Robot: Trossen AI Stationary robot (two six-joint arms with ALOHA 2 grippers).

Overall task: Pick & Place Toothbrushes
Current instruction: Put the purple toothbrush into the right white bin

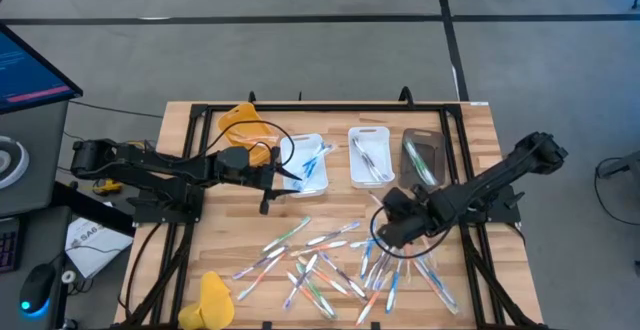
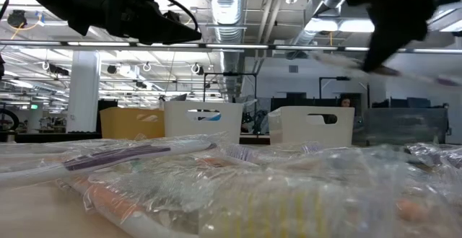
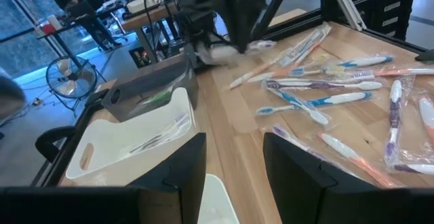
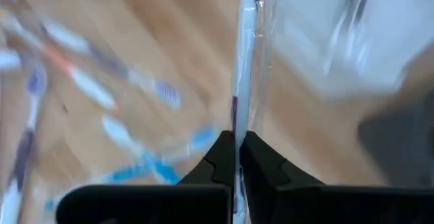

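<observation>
One wrapped toothbrush [image 4: 243, 81] stands pinched between the closed fingers of the right gripper [image 4: 237, 157].

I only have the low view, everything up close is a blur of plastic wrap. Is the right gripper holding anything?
Observer: Yes. In the right wrist view the right gripper is shut on a wrapped toothbrush, pinched between its fingertips.
Operator: Where is that arm over the table?
Observer: In the high view the right gripper is above the loose toothbrushes, on the near side of the middle white tray.
Operator: And the left one?
Observer: The left gripper is at the left white tray, which holds blue-accented brushes. Its fingers stand apart in its wrist view with nothing between them.
</observation>
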